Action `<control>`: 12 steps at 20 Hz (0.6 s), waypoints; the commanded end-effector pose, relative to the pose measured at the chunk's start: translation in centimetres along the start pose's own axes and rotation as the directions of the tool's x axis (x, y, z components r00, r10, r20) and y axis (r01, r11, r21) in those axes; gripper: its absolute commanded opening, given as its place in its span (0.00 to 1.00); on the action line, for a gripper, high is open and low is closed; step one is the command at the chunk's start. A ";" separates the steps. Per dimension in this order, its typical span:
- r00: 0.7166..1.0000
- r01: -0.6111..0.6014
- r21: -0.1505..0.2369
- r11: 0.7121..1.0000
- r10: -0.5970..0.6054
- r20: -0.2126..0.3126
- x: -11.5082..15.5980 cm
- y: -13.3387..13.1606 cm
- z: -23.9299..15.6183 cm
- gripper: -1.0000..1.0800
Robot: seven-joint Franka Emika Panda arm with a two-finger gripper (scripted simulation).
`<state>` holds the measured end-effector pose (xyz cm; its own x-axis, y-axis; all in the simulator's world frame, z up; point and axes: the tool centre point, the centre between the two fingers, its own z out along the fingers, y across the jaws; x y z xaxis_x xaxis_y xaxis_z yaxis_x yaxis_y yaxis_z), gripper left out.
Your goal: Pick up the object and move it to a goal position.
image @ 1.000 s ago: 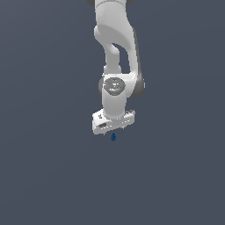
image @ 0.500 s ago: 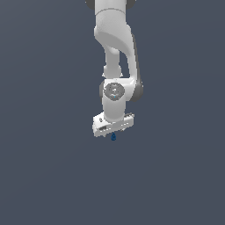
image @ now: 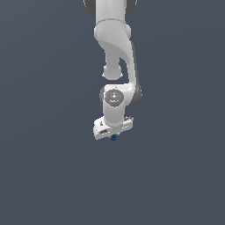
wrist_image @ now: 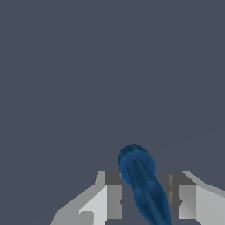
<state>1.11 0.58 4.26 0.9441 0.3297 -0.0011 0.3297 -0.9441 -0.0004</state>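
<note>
The blue object [wrist_image: 141, 182] is seen between the two fingers [wrist_image: 113, 195] of the gripper [image: 113, 136], though the pictures do not show whether the fingers press on it or stand slightly apart from it, so a grasp cannot be told. Compared with a second ago, the gripper and object are seen in nearly the same place, at most slightly lower.
</note>
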 end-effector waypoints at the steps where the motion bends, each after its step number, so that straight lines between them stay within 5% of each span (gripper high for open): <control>1: 1.000 0.000 0.000 1.000 0.000 -0.001 0.0 0.0 0.0 0.00; 12: 1.000 0.000 0.000 1.000 0.000 -0.001 0.1 -0.2 -0.3 0.00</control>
<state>1.14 0.65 4.36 0.9443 0.3292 -0.0010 0.3292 -0.9443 -0.0002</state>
